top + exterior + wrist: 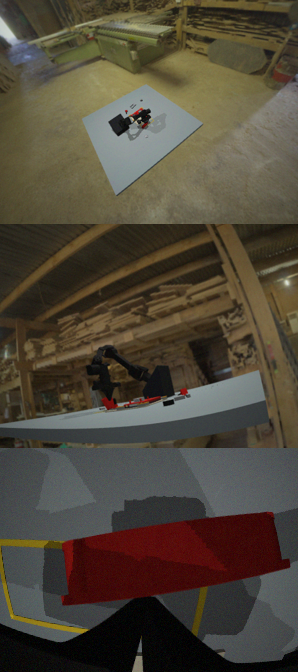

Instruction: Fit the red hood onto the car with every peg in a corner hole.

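The arm [138,116] [122,362] reaches from its black base [116,127] [159,383] over the tabletop [129,168] [216,401] [250,473], bent high at the elbow, with the fingers [108,394] pointing down. The fingers are clenched, their tips together at the near edge of the hood [144,125] [109,403] [170,560]; whether a thin edge of it is pinched between them, I cannot tell. The hood is off the car, beside the end of the chassis [136,111] [147,400] that is farther from the base, and in the exterior view it is tilted. In the wrist view it lies slantwise across the picture, its right end higher, partly over a yellow outline [153,120] [30,543]. How much of it touches the tabletop is too small to tell. A small red part [126,111] [183,391] lies well apart from the hood, with a black block [168,402] and a grey piece [179,397] near it. A small pale piece [146,136] lies on the other side of the chassis.
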Available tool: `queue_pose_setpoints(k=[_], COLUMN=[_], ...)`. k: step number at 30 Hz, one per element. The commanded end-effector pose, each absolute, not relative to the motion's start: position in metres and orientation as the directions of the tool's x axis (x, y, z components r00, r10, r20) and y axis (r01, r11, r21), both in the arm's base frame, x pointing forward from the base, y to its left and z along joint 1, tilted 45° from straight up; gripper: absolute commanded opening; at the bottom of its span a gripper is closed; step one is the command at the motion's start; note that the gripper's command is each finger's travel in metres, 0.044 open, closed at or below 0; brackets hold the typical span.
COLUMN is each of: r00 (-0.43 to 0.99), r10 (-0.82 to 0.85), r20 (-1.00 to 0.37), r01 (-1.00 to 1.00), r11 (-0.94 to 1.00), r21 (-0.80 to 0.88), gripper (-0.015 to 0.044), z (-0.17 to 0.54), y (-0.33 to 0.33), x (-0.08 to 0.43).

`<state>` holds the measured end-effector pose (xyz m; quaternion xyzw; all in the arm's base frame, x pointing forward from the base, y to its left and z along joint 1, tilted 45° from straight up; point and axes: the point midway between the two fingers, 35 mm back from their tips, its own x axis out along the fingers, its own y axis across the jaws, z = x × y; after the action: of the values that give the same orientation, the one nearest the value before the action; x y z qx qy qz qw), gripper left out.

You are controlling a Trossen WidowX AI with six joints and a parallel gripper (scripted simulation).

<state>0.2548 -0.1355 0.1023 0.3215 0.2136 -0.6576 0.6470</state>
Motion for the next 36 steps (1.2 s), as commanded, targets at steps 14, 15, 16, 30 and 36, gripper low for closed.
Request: queue_pose_setpoints(k=[14,15,16,30,36], r00=[0.048,0.049,0.049,0.05,0.05], r10=[-0.71,-0.71,-0.71,-0.71,-0.71], r20=[-0.702,-0.702,-0.702,-0.702,-0.703], r01=[0.969,0.968,0.966,0.945,0.934], r11=[-0.137,-0.141,-0.144,-0.195,-0.216], r21=[0.205,0.209,0.213,0.264,0.285], gripper=[0.0,0.0,0.0,0.0,0.0], z=[0.1033,0.1034,0.1034,0.1042,0.1046], y=[-0.1361,-0.1361,-0.1362,-0.1369,-0.1372], x=[0.2556,0.2557,0.2557,0.2557,0.2557])
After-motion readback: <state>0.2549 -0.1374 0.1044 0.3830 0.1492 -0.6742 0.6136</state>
